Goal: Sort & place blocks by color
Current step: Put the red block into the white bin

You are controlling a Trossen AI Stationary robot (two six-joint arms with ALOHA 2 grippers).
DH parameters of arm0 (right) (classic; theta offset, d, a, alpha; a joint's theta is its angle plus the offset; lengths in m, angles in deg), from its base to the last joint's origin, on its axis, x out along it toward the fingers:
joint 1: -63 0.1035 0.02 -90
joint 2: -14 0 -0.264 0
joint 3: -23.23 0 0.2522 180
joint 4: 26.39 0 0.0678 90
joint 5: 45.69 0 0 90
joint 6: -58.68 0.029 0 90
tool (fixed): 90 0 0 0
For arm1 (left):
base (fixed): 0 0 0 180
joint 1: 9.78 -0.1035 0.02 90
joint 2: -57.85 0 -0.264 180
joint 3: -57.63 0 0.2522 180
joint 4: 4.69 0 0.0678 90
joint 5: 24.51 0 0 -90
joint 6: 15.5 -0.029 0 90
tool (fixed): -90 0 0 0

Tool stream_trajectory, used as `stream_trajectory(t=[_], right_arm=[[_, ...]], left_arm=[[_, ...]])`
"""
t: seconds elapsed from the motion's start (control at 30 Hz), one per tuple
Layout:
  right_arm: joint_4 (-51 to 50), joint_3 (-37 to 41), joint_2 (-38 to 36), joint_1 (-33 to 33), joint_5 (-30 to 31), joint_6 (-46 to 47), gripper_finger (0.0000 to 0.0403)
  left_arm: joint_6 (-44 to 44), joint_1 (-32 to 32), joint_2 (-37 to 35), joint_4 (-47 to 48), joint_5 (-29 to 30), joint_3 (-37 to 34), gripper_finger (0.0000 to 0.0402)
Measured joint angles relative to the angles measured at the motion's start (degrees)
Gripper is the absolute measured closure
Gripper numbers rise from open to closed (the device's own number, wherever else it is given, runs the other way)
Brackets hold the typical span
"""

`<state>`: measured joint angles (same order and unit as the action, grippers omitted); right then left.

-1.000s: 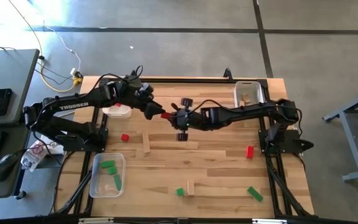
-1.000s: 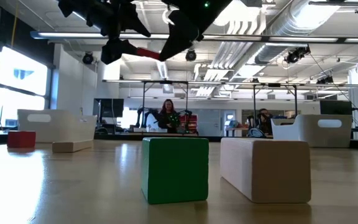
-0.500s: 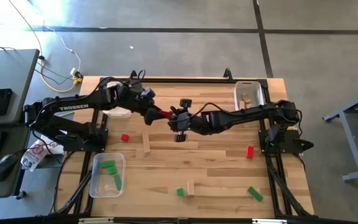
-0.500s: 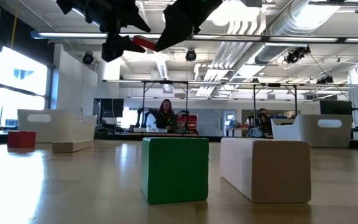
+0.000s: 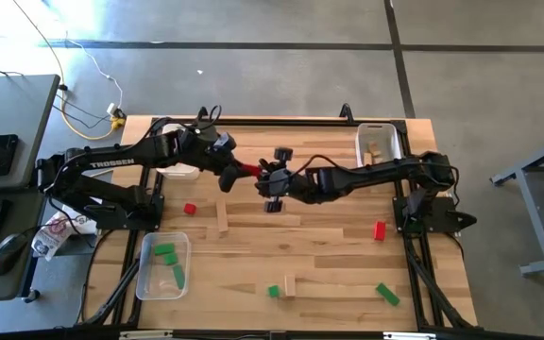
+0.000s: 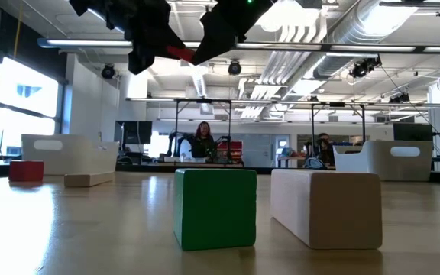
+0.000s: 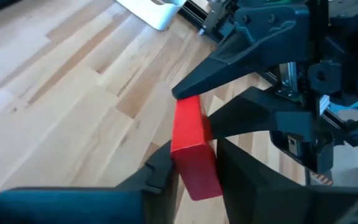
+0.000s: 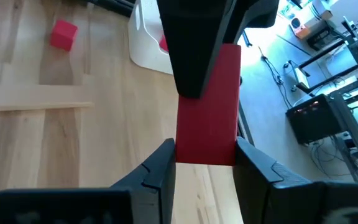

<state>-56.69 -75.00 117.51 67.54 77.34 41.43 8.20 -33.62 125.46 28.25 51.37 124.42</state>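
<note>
High above the middle of the table a long red block (image 5: 249,171) hangs between my two grippers. My left gripper (image 5: 241,169) comes from the table's left and is shut on one end. My right gripper (image 5: 262,176) comes from the right and is shut on the other end. The low view shows the block (image 6: 178,52) high up between the two dark grippers. Other blocks lie flat on the table: red (image 5: 190,209) (image 5: 379,229), green (image 5: 274,292) (image 5: 386,295) and plain wood (image 5: 222,218) (image 5: 290,285). My left gripper pinches the red block's end nearest to it (image 7: 196,167) between its two fingers, on the two long sides. The fingers (image 7: 161,173) slant slightly down from the table's left and lie along the block. The block is lifted clear of the table. My right gripper pinches the block's opposite end (image 8: 207,148) between its two fingers (image 8: 160,167), also on the long sides. It comes from the table's right, slanting slightly down, along the block. The block bridges both grippers, clear of the table.
A clear tray (image 5: 145,276) with green blocks stands at the near left. A white tray (image 5: 183,171) sits at the far left, partly under my left arm. Another white tray (image 5: 392,142) with wood blocks stands at the far right. Bare tabletop lies below the grippers.
My left gripper, its fingers first standing open around the red block's end, has shut on it. It shifted slightly and rolled a little before closing. My right gripper has kept its hold, and the block stays high above the table.
</note>
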Motion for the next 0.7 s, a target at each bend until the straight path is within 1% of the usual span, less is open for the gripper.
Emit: stream_trajectory(t=[0.1,0.2,0.23,0.3,0.4,0.53,0.63,0.7], right_arm=[[-0.27,0.0,0.0,-0.03,0.43,-0.36,0.0302],[-0.64,-0.02,0.0,-0.03,0.86,0.05,0.0304],[-0.78,-0.04,0.0,-0.03,0.88,0.23,0.0299],[-1.04,-0.11,-0.02,0.05,1.27,0.36,0.0279],[-2.12,-0.11,0.0,0.39,2.6,0.52,0.0237],[-6.07,-0.09,-0.22,0.74,6.14,2.63,0.0188],[-10.5,-0.07,-0.57,0.89,9.2,5.76,0.0169],[-13.25,-0.04,-0.82,0.9,10.35,7.91,0.0166]], left_arm=[[-0.95,0.0,0.0,-0.25,0.83,0.0,0.0354],[-2.6,0.0,0.05,-0.88,1.34,-0.01,0.0361],[-2.99,0.0,0.07,-1.08,1.52,-0.02,0.036],[-3.89,0.0,0.09,-1.45,1.63,-0.02,0.0355],[-5.81,0.04,0.09,-1.84,2.8,-0.02,0.0353],[-7.13,-0.03,0.04,-0.31,4.05,-0.02,0.0355],[-8.06,0.0,0.04,2.36,4.44,-0.02,0.0356],[-8.1,0.03,0.04,4.22,6.69,-0.02,0.0356]])
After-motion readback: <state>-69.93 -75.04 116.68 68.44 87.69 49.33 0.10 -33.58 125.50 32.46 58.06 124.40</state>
